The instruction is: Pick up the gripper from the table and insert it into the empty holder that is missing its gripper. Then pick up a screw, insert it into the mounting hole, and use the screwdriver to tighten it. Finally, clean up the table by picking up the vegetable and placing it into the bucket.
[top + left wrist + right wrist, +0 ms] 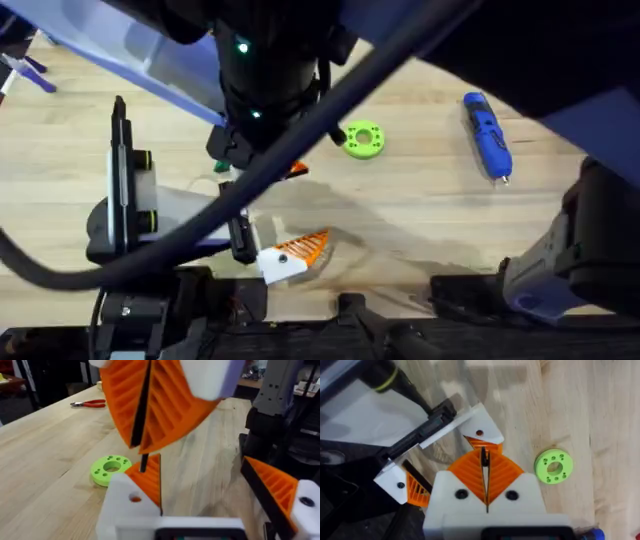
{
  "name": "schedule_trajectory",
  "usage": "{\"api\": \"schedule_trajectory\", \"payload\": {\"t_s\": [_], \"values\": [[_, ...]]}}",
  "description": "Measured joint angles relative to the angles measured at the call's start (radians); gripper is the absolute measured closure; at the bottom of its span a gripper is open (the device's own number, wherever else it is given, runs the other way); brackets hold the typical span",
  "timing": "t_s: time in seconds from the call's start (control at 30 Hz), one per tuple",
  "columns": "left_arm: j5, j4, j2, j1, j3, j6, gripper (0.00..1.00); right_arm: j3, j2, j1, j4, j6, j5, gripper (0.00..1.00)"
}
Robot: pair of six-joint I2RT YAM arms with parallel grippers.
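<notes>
A light wooden table (420, 220) is seen. A green ring (363, 139) and the screwdriver (487, 135) are laid on it beyond the right gripper (485, 462); red-handled pliers (89, 404) are set farther off.

No text, label, brand, number or sign can be read on anything here.

My fingers (485, 472) wear ribbed orange plastic pads on smooth matt white mounts. The table (420, 215) is pale, lightly grained wood; the green ring (362, 139) looks matt plastic.
</notes>
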Motion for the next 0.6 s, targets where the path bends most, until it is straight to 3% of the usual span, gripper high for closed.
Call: {"api": "schedule_trajectory", "payload": {"t_s": [0.6], "values": [[0.0,0.0,0.0,0.0,0.0,0.0,0.015,0.006,0.059,0.015,0.018,-0.012,0.008,0.995]]}}
